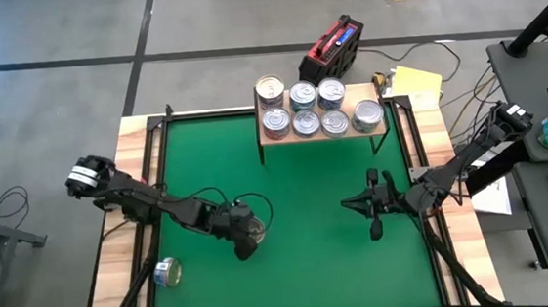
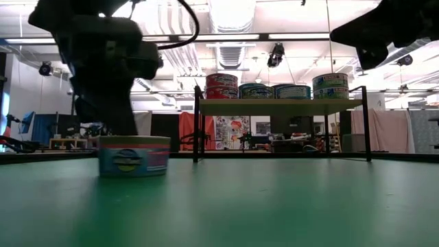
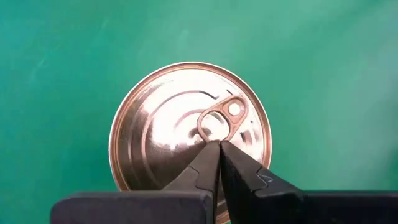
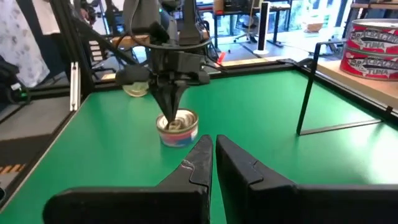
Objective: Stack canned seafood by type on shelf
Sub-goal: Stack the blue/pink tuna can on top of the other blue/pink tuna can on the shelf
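A gold-topped can [image 3: 186,124] stands upright on the green mat [image 1: 312,268], left of the middle. My left gripper [image 3: 219,145] is above it, slanting down, shut, with its tips at the lid's pull-tab. The same can [image 2: 134,156] carries a bluish label. The shelf [image 1: 324,135] stands at the mat's far edge on thin black legs and bears several cans [image 1: 306,122], some stacked two high [image 2: 221,86]. My right gripper [image 1: 349,204] hovers level right of the middle, shut on nothing. My left gripper has its shut fingertips [image 3: 211,152] on the lid, at the near end of the pull-tab's ring [image 3: 214,127]. They come from above, slanting down. The can stands flat on the mat [image 4: 177,130]. I cannot tell whether a tip is under the tab.
Another can [image 1: 169,273] lies on its side by the mat's near left corner. A wooden border [image 1: 115,254] frames the mat. A red and black case [image 1: 334,49] sits beyond the shelf. The mat between the grippers and the shelf is bare.
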Controlling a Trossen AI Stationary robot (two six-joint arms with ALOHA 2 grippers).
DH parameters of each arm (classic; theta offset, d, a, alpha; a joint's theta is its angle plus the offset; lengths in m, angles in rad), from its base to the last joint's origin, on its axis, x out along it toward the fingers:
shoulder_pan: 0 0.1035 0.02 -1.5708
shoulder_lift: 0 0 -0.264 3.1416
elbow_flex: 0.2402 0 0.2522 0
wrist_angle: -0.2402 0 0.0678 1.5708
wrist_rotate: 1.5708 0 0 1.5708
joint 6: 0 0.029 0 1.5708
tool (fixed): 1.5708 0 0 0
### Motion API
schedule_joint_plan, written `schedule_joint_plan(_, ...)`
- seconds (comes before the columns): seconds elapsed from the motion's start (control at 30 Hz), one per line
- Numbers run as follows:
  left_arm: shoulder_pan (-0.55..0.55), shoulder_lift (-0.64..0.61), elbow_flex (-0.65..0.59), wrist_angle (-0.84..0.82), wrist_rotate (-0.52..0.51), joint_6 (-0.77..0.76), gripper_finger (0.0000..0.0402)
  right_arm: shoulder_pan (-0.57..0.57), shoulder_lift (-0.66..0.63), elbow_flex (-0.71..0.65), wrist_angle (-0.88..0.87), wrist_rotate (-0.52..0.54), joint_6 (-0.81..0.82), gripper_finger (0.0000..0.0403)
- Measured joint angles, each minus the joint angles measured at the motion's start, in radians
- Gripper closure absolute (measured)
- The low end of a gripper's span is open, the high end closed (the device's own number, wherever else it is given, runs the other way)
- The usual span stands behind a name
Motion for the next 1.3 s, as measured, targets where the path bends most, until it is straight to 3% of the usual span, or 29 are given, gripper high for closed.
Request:
schedule_joint_plan(0.33,-0.002,0.04,-0.005,0.167,-0.098,0.086,0.0402,-0.018,0.071,0.101,-0.034,0.0,0.036,0.039)
schedule_joint_plan(0.6,-0.018,0.041,0.088,0.018,-0.176,0.144,0.0402,-0.088,0.203,0.228,-0.144,-0.012,0.087,0.039)
schedule_joint_plan(0.83,-0.079,0.042,0.192,-0.184,-0.284,0.167,0.0402,-0.194,0.302,0.302,-0.187,-0.227,0.227,0.039)
schedule_joint_plan(1.1,-0.125,0.041,0.202,-0.186,-0.306,0.147,0.0402,-0.301,0.432,0.359,-0.206,-0.473,0.411,0.039)
schedule_joint_plan(1.3,-0.156,0.04,0.202,-0.185,-0.305,0.1,0.0402,-0.33,0.551,0.413,-0.205,-0.49,0.398,0.039)
